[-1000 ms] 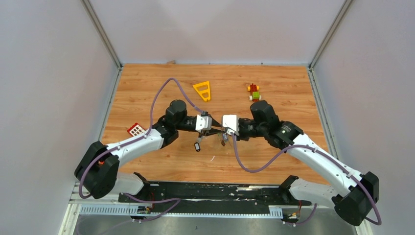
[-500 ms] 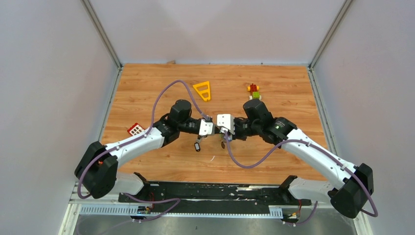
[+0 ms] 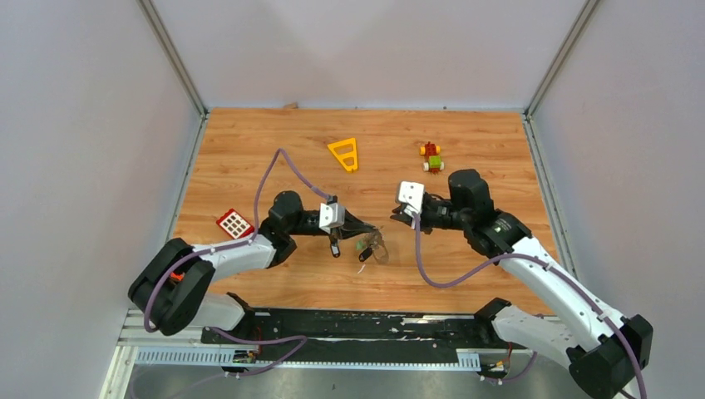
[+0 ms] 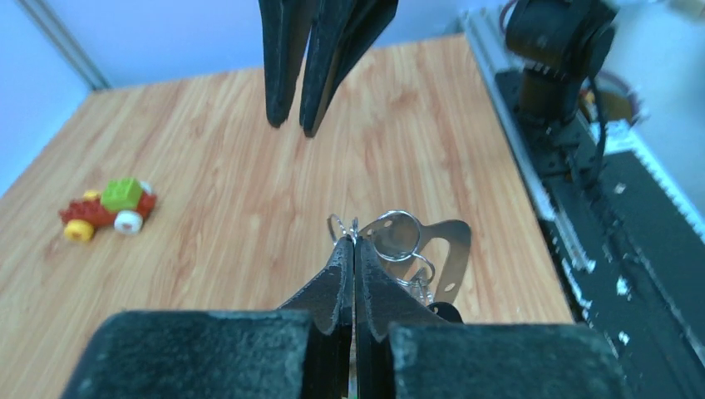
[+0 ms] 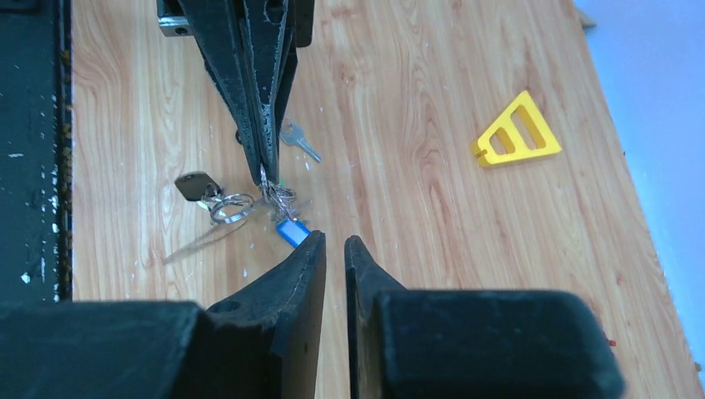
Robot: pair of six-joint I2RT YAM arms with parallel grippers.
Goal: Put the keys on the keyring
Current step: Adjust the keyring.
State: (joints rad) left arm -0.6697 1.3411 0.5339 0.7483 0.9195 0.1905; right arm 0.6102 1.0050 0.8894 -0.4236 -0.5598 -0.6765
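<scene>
Tool on the left arm (image 4: 353, 246) was pressed fully shut, its two black fingertips (image 4: 342, 258) pinching a thin wire ring in the bunch of keys (image 5: 278, 199). The bunch hung from that pinch near the middle of the tabletop (image 3: 465, 141), a little to the near side. A blue tag (image 5: 291, 231) dangled lowest, and a black tag (image 5: 195, 184) lay off to one side. The keyring (image 4: 459, 253), a large silver-grey loop, sat just beside the tool's tip on its near side, tangled in with the small rings. Whether the bunch was clear of the wood or resting on it could not be told.

The right arm's tool (image 5: 335, 249) hovered just to the right of the bunch, pointing at it. Its fingers stood a narrow gap apart with nothing between them. One silver key (image 5: 299, 143) with a black tag lay loose on the tabletop just beside the left tool. A yellow triangle frame (image 5: 515, 129) and a toy block figure (image 4: 108, 208) sat well apart at the far side (neither belonged to the job).

These parts were probably light, stiff and slick. Thin metal gives hard fingers little to bite on, and a dangling bunch would likely swing or twist. The loop looked best held across its long flat side. Each key seemed easiest to grip by its plastic tag or broad head, not by the wire ring.
</scene>
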